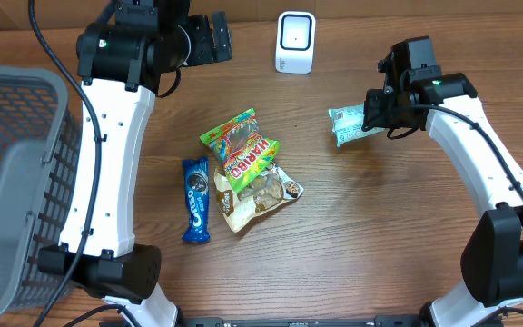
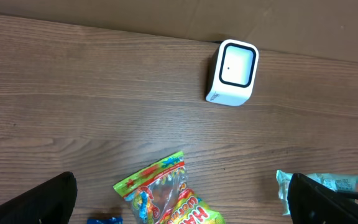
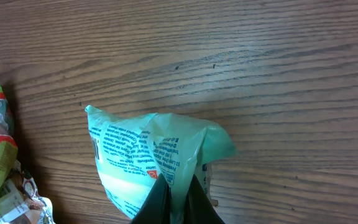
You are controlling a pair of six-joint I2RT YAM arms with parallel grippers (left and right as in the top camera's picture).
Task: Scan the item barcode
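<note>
A grey mesh basket (image 1: pixel 7 182) sits at the left edge of the table (image 1: pixel 379 236). The left end effector (image 1: pixel 212 38) hangs near the far edge, jaws spread wide and holding nothing. Around the table's middle lie a blue Oreo pack (image 1: pixel 196 200), a Haribo bag (image 1: pixel 243 145) and a cookie packet (image 1: pixel 260 195), the last two overlapping. The white scanner (image 1: pixel 295 42) stands at the far edge. Toward the right edge, the right end effector (image 1: pixel 377 111) is clamped on the crumpled end of a pale green packet (image 1: pixel 348 125), apart from the scanner.
</note>
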